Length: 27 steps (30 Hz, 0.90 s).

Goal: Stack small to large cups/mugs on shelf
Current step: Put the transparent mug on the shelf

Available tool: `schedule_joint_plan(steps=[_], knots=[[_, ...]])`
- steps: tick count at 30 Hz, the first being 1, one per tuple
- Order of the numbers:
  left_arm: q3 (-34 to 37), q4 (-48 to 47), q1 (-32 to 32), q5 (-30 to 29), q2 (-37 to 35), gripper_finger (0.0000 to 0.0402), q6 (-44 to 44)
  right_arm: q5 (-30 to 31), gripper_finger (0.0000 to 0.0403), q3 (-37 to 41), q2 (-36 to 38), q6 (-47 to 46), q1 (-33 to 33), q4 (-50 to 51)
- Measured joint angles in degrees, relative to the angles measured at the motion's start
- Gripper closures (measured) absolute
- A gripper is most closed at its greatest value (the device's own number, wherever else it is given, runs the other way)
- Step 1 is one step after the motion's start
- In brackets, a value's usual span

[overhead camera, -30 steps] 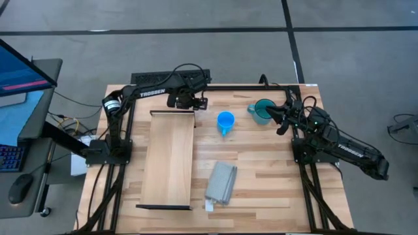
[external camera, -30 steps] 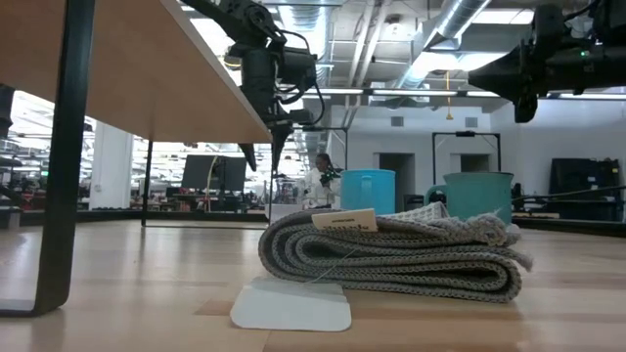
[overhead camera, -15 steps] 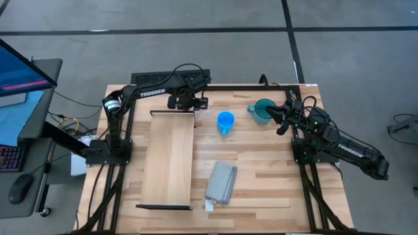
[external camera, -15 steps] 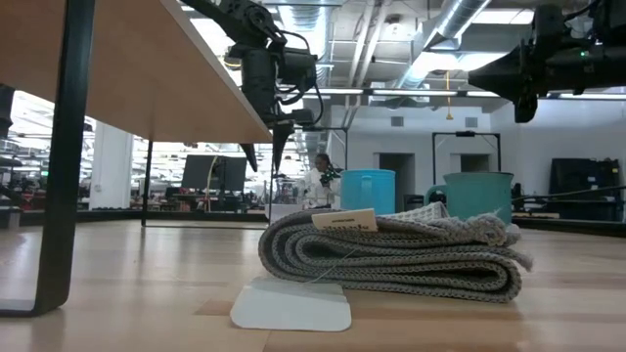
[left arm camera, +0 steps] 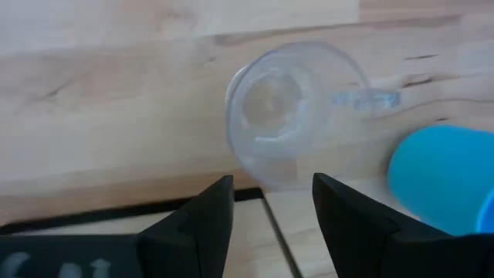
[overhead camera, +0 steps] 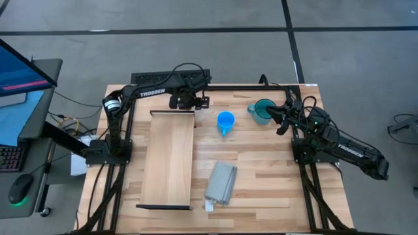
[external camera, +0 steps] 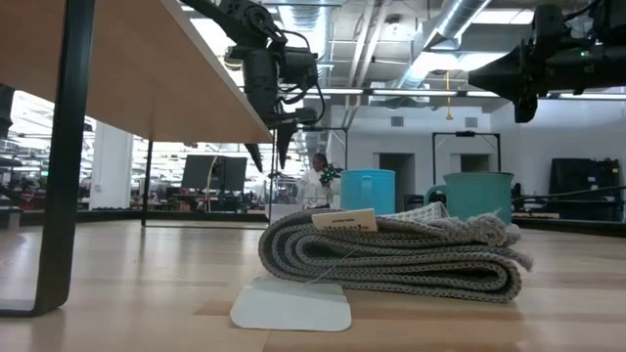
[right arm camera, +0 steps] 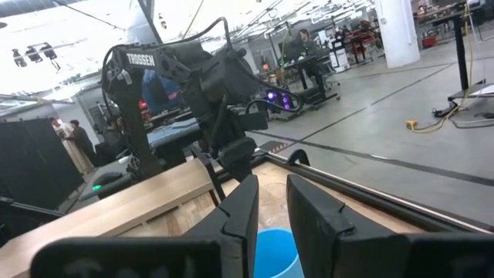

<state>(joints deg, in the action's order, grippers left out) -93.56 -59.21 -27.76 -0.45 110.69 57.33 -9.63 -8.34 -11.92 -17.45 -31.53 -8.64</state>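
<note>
Nothing stacked yet — your shelf is bare. Clear cup sits on the table below the left gripper, fingers apart. Blue mug at 3 o'clock; teal mug beyond, right gripper beside it, fingers narrowly apart, holding nothing.

A robotics lab: exposed ceiling ducts, desks with monitors, concrete floor.

The shelf carries nothing on its board, with bare surface between it and the blue mug, while the folded grey cloth blocks the strip beside the shelf's near end and the left tool hangs over its far corner.
</note>
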Motion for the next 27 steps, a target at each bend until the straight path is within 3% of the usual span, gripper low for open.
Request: schedule_joint_plan(steps=[17, 27], knots=[[0.0, 1.1, -0.6, 0.0, 0.1, 0.0233, -0.6, -0.8, 0.031, 0.0, 0.0, 0.0, 0.0, 0.0], [-0.5, 5.9, 0.0, 4.2, 5.9, 0.0233, -2.2, -1.2, 0.031, 0.0, 0.0, 0.9, 0.0, 0.0]])
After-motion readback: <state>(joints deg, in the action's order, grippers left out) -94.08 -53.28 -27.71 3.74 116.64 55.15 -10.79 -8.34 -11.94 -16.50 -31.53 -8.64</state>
